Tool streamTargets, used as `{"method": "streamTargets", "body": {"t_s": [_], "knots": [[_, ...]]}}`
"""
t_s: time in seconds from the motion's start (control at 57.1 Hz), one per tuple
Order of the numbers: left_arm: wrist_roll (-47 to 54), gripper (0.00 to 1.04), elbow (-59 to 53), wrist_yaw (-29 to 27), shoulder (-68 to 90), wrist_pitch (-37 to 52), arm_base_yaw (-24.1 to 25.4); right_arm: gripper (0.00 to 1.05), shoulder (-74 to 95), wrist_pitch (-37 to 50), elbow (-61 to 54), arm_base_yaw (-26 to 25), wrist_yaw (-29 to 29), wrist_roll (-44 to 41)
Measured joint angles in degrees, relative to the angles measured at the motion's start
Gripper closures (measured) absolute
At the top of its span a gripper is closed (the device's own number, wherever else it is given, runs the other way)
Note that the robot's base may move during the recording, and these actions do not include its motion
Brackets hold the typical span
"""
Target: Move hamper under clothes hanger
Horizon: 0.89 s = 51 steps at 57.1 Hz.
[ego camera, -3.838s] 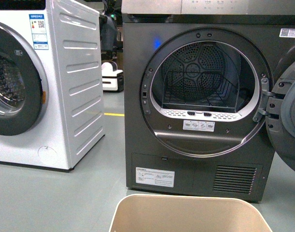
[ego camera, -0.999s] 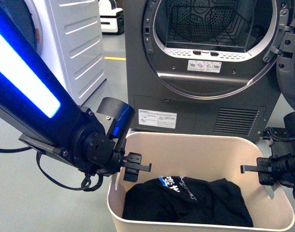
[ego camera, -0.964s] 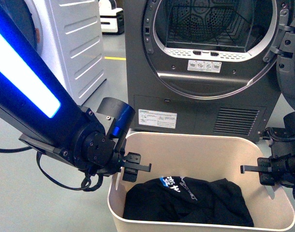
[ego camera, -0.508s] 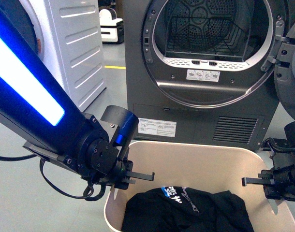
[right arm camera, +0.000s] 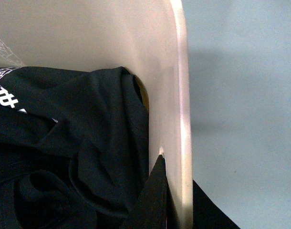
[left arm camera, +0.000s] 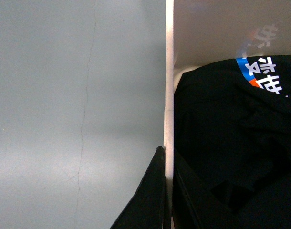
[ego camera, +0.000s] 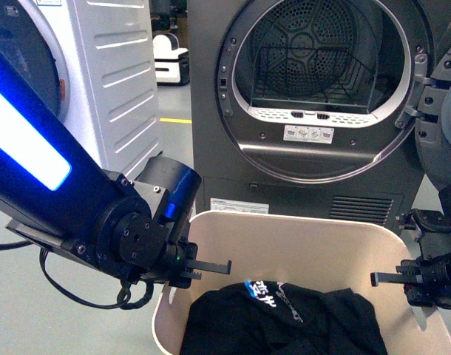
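Observation:
The beige hamper sits low in the front view, just before the dark grey dryer. A black garment with a blue and white print lies inside it. My left gripper is shut on the hamper's left rim, one finger outside and one inside. My right gripper is shut on the right rim in the same way. The clothes hanger is out of view.
The dark grey dryer stands straight ahead with its round door swung open to the right. A white washing machine stands at the left. Grey floor lies to the left of the hamper.
The dryer and washer have slid down in the front view, and the hamper sits about where it was. Both grippers keep their hold on the rims.

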Motion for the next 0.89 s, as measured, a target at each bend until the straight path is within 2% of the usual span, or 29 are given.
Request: {"method": "streamTargets", "body": {"t_s": [0.403, 0.648, 0.894], "knots": [[0.2, 1.01, -0.1, 0.0, 0.0, 0.0, 0.0, 1.02, 0.0, 0.0, 0.0, 0.0, 0.0, 0.0], [0.6, 1.01, -0.5, -0.8, -0.2, 0.0, 1.8, 1.02, 0.0, 0.1, 0.0, 1.9, -1.6, 0.1], [0.6, 1.01, -0.3, 0.5, -0.4, 0.2, 0.0, 1.02, -0.1, 0.3, 0.0, -0.2, 0.0, 0.1]]}}
